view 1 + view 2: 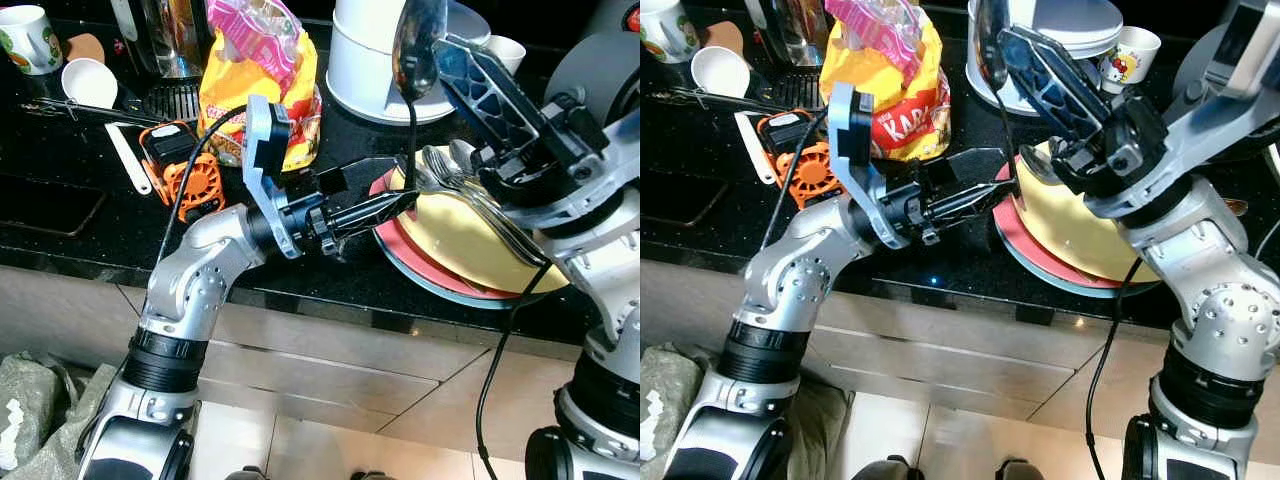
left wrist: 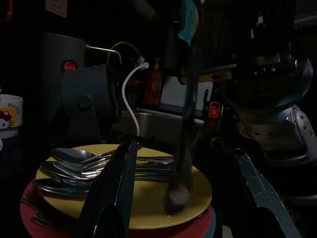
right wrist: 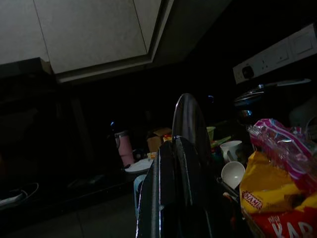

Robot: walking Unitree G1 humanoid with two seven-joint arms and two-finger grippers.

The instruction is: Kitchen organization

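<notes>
Polished steel marks the large serving spoon [image 1: 416, 48], which is clamped by its bowl between the closed fingers of the right gripper [image 1: 1012, 55] and held raised, bowl uppermost, above the black stone countertop [image 1: 80, 225]. It is judged to be lifted clear of the other cutlery so that it can be carried elsewhere. Beneath it, a heap of steel spoons and forks [image 1: 470, 185] is left lying on the round yellow plate [image 1: 470, 245], which is stacked on a red plate [image 1: 400, 250] near the counter's front edge. The left gripper [image 1: 395, 203] is stretched level toward the plates, its tips just at the yellow rim; its fingers are spread apart, as seen in the left wrist view, and nothing is held, presumably so the stack can be steadied. A yellow and pink snack bag [image 1: 890, 80] is stood just behind it
</notes>
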